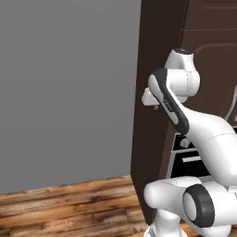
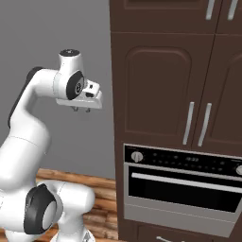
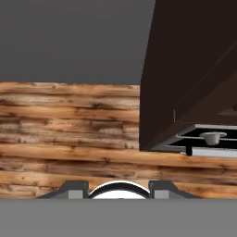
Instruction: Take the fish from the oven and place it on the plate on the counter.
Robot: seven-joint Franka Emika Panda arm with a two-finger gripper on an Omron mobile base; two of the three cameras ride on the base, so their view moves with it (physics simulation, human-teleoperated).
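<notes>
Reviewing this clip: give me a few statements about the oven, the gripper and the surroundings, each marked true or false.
1. The oven door is shut. True.
2. The gripper holds the fish. False: nothing is between its fingertips, and it hangs in the air to the left of the cabinets.
3. The oven sits below two dark brown cabinet doors with silver handles. True.
4. The floor is white tile. False: it is brown wooden planks.
5. The gripper is touching the round knob on the control panel. False: it is well apart from it, higher and to the left.
</notes>
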